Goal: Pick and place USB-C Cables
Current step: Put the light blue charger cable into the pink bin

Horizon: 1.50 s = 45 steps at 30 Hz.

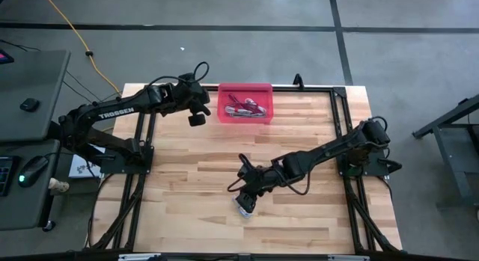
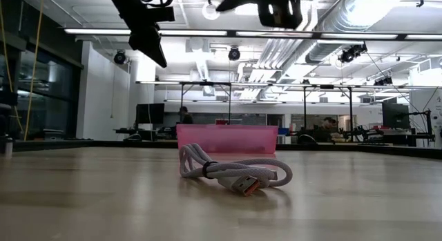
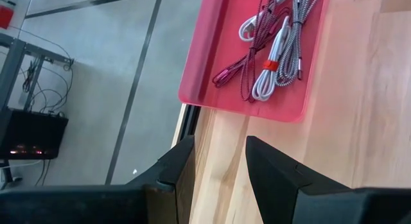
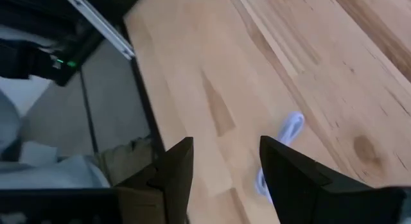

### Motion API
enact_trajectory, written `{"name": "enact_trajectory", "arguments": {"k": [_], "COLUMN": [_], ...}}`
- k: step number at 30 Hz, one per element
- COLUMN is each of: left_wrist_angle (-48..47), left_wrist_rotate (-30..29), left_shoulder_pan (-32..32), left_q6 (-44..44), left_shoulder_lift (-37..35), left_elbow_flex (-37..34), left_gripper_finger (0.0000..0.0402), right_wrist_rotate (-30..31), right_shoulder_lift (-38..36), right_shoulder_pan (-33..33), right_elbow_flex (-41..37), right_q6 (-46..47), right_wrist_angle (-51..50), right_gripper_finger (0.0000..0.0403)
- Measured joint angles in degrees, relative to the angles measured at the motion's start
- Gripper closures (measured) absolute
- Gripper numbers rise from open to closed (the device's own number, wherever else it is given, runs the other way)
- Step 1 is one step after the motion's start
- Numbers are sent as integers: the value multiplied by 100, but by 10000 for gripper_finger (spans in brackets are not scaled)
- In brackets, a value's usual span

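One silver-white coiled USB-C cable [image 1: 245, 209] [image 2: 231, 173] lies flat on the wooden table, its plug end toward the near edge. My right gripper [image 1: 247, 192] [image 4: 225, 179] hovers open well above and beyond it, touching nothing; the cable [image 4: 286, 137] shows past its fingers. The other cables, one dark red [image 3: 247, 60] and silver-grey ones [image 3: 282, 51], lie in a pink tray [image 1: 224, 93] [image 3: 205, 70] at the far edge. My left gripper [image 1: 197, 116] [image 3: 218, 172] is open, raised beside the tray's left side.
The pink tray [image 2: 226, 139] stands behind the lone cable in the low view. A black frame [image 1: 340, 119] runs around the table top. A yellow cord [image 1: 75, 37] lies on the floor beyond the far left corner. Bare wood [image 1: 187, 186] spreads across the table's left and near parts.
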Motion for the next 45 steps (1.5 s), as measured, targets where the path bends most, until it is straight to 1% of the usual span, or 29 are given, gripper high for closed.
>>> {"name": "enact_trajectory", "arguments": {"k": [15,21,25,27,30,32,35,38,41,45], "left_wrist_angle": [-12,-22,-31,-31,-33,-32,-33,-33,-31,-31], "left_wrist_rotate": [1,2,2,2,2,2,2,2,2,2], "left_shoulder_pan": [0,0,0,0,0,0,0,0,0,0], "left_q6": [-2,-21,-18,-18,-3,-1,-1,-1,-1,-8], "left_shoulder_lift": [2,2,2,2,2,2,2,2,2,2], "left_elbow_flex": [0,0,0,0,0,0,0,0,0,0], "left_gripper_finger": [284,284,284,284,284,284,284,284,284,284], "right_wrist_rotate": [-48,-28,-202,-210,-125,83,435,648,598,245], "right_shoulder_lift": [924,1237,1314,1314,1314,1314,1311,1317,1459,1902], "right_shoulder_pan": [-20,-20,-1,32,75,111,138,131,126,131], "right_elbow_flex": [0,0,6,154,620,990,1484,1741,1873,2030], "right_q6": [53,211,219,206,38,-105,-196,-133,-64,61], "right_wrist_angle": [6,-17,149,186,-11,-353,-1124,-1575,-1729,-1972], "right_gripper_finger": [233,233,233,233,233,233,233,233,234,234]}}
